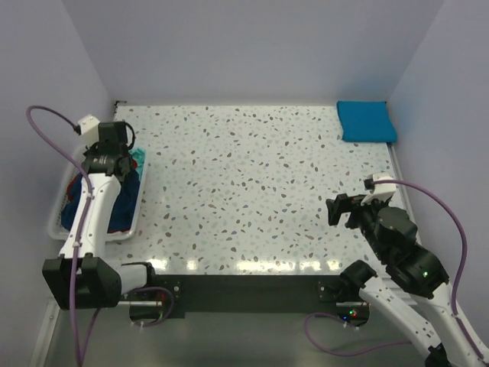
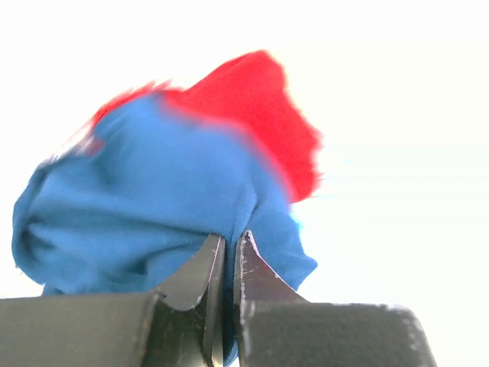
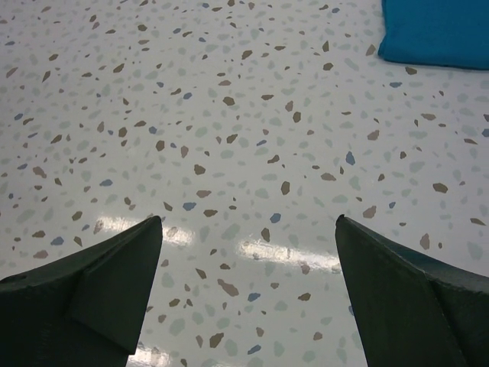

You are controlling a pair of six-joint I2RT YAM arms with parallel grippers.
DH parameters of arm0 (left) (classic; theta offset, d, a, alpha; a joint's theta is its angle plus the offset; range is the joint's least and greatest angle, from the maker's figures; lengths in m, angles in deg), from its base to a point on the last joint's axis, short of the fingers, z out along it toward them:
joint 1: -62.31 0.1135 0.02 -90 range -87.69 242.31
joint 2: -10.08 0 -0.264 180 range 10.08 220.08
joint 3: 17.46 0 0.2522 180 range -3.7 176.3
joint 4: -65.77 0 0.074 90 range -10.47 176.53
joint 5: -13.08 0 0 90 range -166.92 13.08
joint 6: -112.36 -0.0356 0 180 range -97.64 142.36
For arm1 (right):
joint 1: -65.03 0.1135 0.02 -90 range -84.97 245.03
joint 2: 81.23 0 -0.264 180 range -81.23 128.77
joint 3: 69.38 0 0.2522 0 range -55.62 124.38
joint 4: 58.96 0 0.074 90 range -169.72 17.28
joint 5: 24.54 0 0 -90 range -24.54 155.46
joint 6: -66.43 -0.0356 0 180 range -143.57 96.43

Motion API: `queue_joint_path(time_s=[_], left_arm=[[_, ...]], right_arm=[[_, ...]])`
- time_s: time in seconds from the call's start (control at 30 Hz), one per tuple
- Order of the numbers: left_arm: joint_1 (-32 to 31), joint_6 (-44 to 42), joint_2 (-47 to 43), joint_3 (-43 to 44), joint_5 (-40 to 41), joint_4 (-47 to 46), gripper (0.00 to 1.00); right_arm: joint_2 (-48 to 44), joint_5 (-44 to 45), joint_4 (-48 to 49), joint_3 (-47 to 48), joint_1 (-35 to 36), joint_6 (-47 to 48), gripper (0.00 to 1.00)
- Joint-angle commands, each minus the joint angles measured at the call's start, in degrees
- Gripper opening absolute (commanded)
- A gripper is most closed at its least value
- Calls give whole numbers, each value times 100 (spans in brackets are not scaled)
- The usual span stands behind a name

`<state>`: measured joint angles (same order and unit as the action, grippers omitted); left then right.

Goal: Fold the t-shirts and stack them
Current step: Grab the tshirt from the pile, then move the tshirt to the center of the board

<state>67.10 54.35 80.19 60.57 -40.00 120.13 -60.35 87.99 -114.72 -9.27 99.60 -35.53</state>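
My left gripper (image 2: 229, 241) is shut on a fold of a blue t-shirt (image 2: 137, 199), which bunches up right in front of the fingers. A red t-shirt (image 2: 252, 107) shows behind it. From above, the left gripper (image 1: 116, 164) is up above the white basket (image 1: 55, 222) at the table's left edge, which holds dark blue cloth (image 1: 122, 206), a teal scrap (image 1: 138, 158) and a bit of red (image 1: 72, 187). A turquoise-blue t-shirt (image 1: 367, 122) (image 3: 435, 30) lies folded at the back right corner. My right gripper (image 1: 336, 208) (image 3: 248, 220) hangs open over bare table, holding nothing.
The speckled tabletop (image 1: 252, 183) spreads between the basket and the folded shirt. Pale walls close in the back and both sides. A purple cable (image 1: 46, 122) loops off the left arm beside the basket.
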Motion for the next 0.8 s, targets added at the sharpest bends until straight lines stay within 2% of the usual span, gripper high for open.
queue_joint_path(time_s=[0.0, 0.23, 0.3, 0.37, 0.47, 0.57, 0.63, 0.73, 0.77], left_arm=[[-829, -455, -173, 1311, 139, -245, 0], [-2631, -1071, 713, 4117, -642, -491, 0], [-3001, -1273, 881, 4818, -1221, -728, 0], [-3308, -1344, 1162, 5199, -1695, -799, 0], [-3799, -1624, 1400, 5605, -1847, -895, 0], [-4048, -2038, 1278, 5124, -1847, -1272, 0], [-4048, -2144, 981, 4229, -1708, -1475, 5], [-4048, -2223, 515, 2665, -1066, -1906, 32], [-4048, -2197, 400, 2261, -795, -2089, 46]], right_arm=[[108, 182, 113, 67, 32, -25, 98], [284, 129, 78, 260, 32, -34, 99], [328, 121, 34, 365, 33, -34, 98], [364, 156, 8, 436, 24, -8, 98], [399, 191, -54, 542, 33, 28, 98], [434, 217, -124, 612, 24, 28, 99], [460, 165, -168, 639, 32, 19, 98], [548, 42, -221, 665, 32, -25, 98], [592, -89, -238, 665, 33, -34, 98]])
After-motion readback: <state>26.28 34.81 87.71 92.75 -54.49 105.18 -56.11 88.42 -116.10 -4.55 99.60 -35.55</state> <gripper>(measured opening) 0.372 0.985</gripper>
